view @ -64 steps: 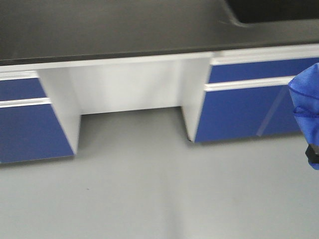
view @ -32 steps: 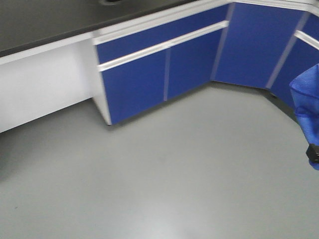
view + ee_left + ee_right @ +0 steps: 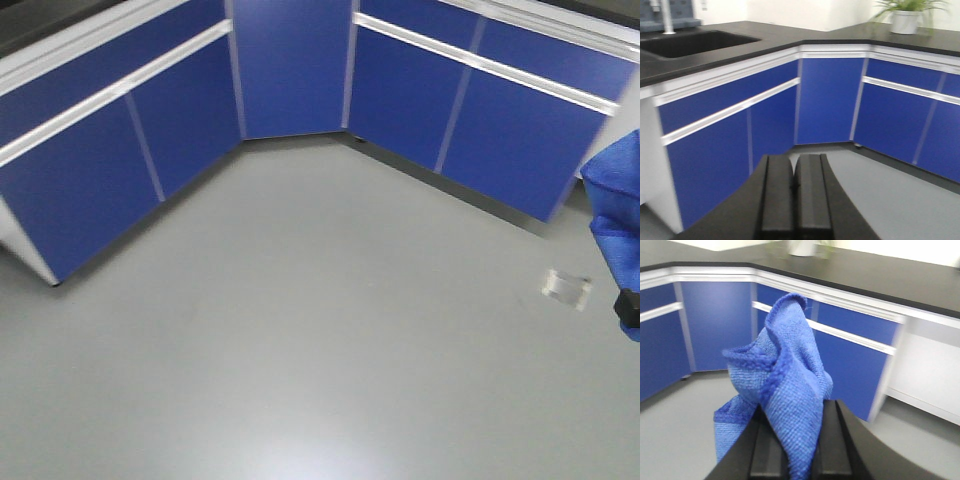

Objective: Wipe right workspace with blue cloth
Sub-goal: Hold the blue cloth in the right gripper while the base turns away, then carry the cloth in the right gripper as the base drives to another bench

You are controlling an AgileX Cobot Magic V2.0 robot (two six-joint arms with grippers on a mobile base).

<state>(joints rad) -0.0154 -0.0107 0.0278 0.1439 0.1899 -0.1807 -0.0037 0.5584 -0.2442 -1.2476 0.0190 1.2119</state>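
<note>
Right gripper (image 3: 790, 430) clenched on blue cloth (image 3: 780, 370), bunched loosely above its jaws; left gripper (image 3: 794, 165) closed, empty. Both face corner cabinets (image 3: 825, 100). Risk: shallow pinch, cloth may slip free in transit.

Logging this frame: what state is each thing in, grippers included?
blue cloth: bunched up, held in the air, not touching any surface.
right gripper: shut on the blue cloth.
left gripper: shut, holding nothing.
cabinet doors: all closed.
potted plant: upright on the black benchtop.
</note>
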